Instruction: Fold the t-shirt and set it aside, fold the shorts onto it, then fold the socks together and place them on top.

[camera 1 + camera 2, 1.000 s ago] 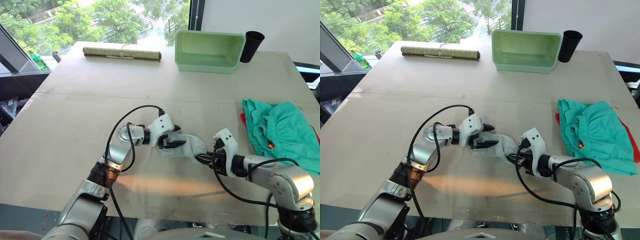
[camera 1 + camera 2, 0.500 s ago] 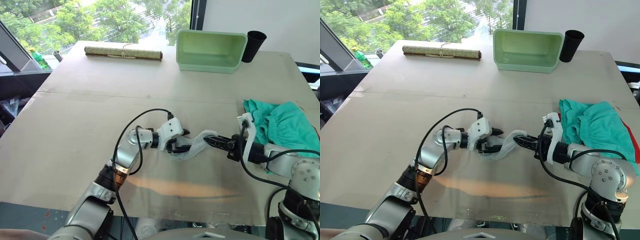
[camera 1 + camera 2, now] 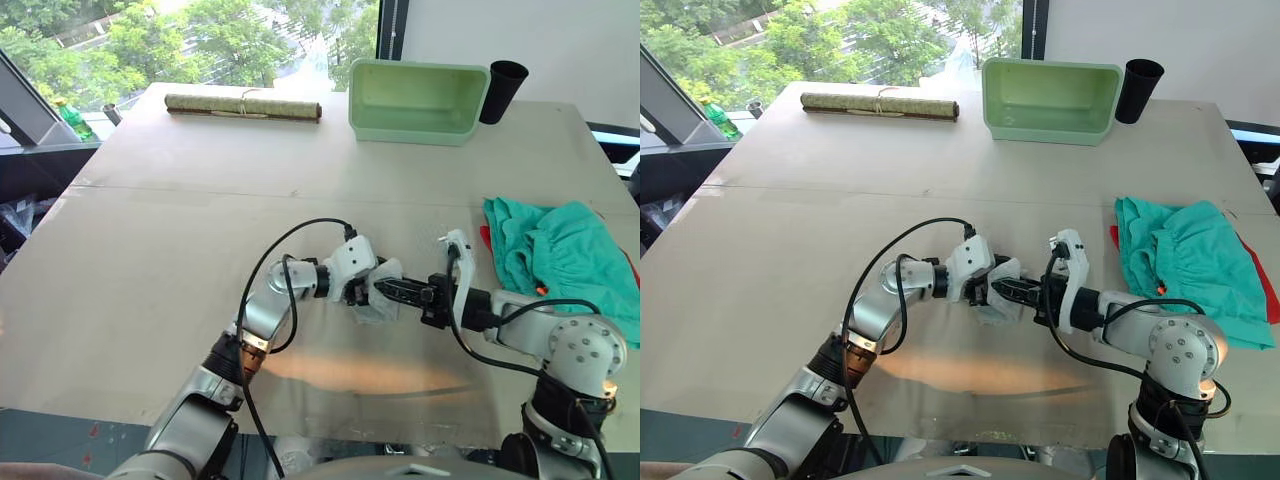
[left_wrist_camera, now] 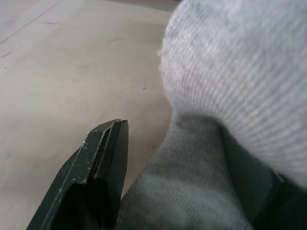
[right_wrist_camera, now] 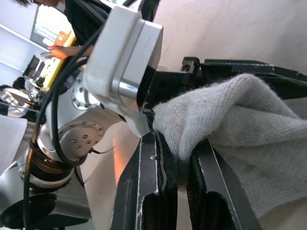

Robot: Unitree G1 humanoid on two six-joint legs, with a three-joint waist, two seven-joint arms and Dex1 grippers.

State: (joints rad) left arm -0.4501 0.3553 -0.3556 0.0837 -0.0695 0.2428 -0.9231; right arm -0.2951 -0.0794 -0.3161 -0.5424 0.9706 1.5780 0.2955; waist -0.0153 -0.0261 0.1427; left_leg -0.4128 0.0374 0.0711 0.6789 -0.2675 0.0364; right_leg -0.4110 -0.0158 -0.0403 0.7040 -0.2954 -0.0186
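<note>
Closing the gap between them, the two arms now meet over the middle of the pale wooden table (image 3: 150, 250), where half a second ago the pair of light grey knit socks (image 3: 378, 296) was stretched out between them. That long span of fabric has collapsed into a compact bundle, with one end brought over onto the other.

The right gripper (image 3: 395, 291) is clenched on a fold of the sock; its wrist view shows the two black fingers (image 5: 148, 191) pinching the knit between them. The left gripper (image 3: 358, 293) sits pressed against the same bundle, and its wrist view shows grey knit filling the space beside one black finger (image 4: 103, 163), but it is part open and not grasping the sock.

Judging by this, the sock fold is being completed. The teal green soft fabric shorts (image 3: 560, 255) lie bunched at the table's right side, with an edge of the bright red thin fabric t-shirt (image 3: 1264, 285) peeking out beneath them, well apart from the bundle. What remains is likely carrying the socks over onto that pile.
</note>
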